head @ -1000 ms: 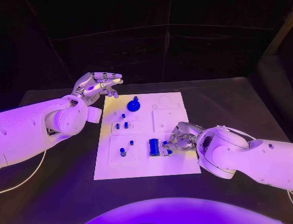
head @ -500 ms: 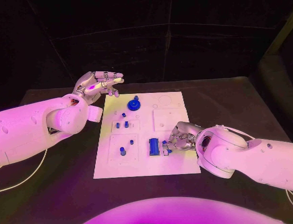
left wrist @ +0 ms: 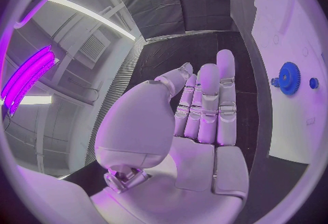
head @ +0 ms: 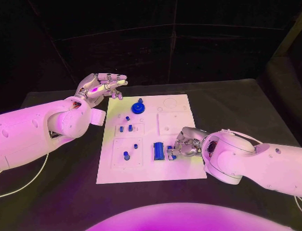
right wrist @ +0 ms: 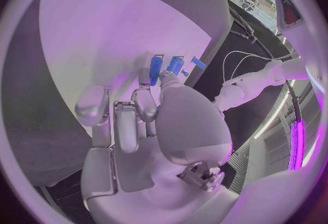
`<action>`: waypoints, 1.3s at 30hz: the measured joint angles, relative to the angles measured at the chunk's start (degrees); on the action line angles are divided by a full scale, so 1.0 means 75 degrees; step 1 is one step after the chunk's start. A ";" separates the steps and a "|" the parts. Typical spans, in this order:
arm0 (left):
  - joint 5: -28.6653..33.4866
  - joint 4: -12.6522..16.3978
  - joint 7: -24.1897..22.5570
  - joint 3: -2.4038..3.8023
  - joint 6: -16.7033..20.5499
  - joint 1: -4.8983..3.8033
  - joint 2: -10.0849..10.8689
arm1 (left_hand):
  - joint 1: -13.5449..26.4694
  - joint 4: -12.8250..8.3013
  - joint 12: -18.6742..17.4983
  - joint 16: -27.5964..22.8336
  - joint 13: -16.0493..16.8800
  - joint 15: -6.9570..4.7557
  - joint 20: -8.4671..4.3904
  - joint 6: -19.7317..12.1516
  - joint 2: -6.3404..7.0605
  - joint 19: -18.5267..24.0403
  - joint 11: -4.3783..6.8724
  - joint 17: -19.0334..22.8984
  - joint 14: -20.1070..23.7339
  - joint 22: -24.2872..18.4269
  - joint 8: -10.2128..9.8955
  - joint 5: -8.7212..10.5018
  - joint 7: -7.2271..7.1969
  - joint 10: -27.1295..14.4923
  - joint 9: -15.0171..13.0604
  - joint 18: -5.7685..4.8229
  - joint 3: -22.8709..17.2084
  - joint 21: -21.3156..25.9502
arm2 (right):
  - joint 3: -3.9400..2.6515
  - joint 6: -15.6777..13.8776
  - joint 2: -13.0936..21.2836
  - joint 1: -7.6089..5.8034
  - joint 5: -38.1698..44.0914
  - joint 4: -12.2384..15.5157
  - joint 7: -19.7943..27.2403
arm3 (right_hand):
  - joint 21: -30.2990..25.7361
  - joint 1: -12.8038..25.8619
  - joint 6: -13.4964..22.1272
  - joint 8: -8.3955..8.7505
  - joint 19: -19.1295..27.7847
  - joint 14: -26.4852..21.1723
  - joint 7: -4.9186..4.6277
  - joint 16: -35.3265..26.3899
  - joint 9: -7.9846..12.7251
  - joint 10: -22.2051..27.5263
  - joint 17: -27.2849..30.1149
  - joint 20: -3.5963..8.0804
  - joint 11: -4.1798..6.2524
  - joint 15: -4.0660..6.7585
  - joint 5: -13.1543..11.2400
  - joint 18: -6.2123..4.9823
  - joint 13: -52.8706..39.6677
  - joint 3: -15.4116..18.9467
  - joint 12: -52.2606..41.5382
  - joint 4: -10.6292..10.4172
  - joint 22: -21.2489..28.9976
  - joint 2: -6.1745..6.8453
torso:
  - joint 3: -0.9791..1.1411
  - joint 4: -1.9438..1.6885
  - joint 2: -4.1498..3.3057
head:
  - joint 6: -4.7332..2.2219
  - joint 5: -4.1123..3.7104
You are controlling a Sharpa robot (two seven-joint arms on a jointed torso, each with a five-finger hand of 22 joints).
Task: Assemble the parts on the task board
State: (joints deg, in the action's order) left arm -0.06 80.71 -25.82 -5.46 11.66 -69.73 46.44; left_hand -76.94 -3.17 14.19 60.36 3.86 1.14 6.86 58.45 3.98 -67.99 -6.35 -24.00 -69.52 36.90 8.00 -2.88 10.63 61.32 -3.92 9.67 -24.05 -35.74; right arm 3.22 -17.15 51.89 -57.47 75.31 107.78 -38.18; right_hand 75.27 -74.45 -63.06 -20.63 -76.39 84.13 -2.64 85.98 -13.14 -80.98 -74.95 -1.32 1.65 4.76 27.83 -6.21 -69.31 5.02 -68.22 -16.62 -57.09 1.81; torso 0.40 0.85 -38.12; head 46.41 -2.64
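The white task board lies in the middle of the black table. On it stand a blue gear, several small blue pegs and a blue rectangular block. My right hand rests low over the board's near right part, just right of the block. Its fingers are curled, and thumb and finger hold nothing; blue pieces stand just past it. My left hand hangs in the air off the board's far left corner, holding nothing. The gear lies beyond its straightened fingers.
The black table runs wide on both sides of the board. White cables trail over the table's near left. My two forearms reach over the table's near left and near right areas.
My right hand has edged slightly toward the blue block. My left hand has stayed where it was.
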 measured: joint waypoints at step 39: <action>0.0000 0.0011 0.0004 0.0000 -0.0002 0.0000 0.0028 | 0.0000 0.0000 0.0000 0.0000 0.0000 0.0000 0.0000 0.0000 0.0000 0.0000 0.0000 0.0000 0.0000 0.0000 0.0000 0.0000 0.0000 0.0000 0.0000 -0.0001 0.0000 0.0000 | 0.0000 0.0265 0.0486 0.0003 0.0439 0.0377 0.0329 | -0.0001 0.0355 -0.0037 0.0001 -0.0026 -0.0025 0.0038 0.0000 -0.0337 -0.0026 0.0003 0.0026 0.0026 0.0023 -0.2394 -0.0002 -0.0076 0.0998 -0.0016 0.0267 -0.0061 -0.0061 | 0.0001 0.0007 0.0007 | -0.0013 -0.0034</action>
State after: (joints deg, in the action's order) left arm -0.06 80.79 -25.79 -5.46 11.65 -69.73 46.65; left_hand -76.94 -3.17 14.19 60.36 3.86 1.14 6.86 58.45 3.98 -68.00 -6.35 -24.01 -69.52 36.90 8.00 -2.88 10.63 61.32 -3.93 9.67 -24.05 -35.74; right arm 3.22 -15.16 55.54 -57.45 78.60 110.61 -35.71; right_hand 75.27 -71.78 -63.34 -20.62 -76.59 83.94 -2.36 85.98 -15.66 -81.18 -74.92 -1.13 1.85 4.93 9.88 -6.22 -69.88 12.50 -68.34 -14.62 -57.55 1.35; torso 0.40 0.91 -38.07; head 46.31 -2.89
